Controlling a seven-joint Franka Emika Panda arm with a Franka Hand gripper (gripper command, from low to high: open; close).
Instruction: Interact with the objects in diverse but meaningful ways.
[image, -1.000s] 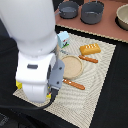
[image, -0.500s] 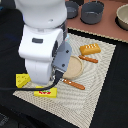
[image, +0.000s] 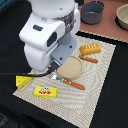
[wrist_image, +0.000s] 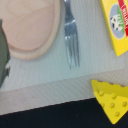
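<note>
Counting from the exterior view's left: one yellow cheese wedge (image: 22, 81) at the placemat (image: 100, 90) edge, one flat yellow box (image: 45, 91) beside it, one fork (image: 67, 82) with an orange handle, one round wooden board (image: 71, 67), one knife (image: 88, 59), one bread loaf (image: 90, 49), and beyond the mat two dark pots (image: 92, 11) and a bowl (image: 121, 16). The white arm (image: 50, 35) has swung toward the exterior view's right since half a second ago, uncovering the wedge and box. Its fingers are hidden; I cannot tell their spread.
</note>
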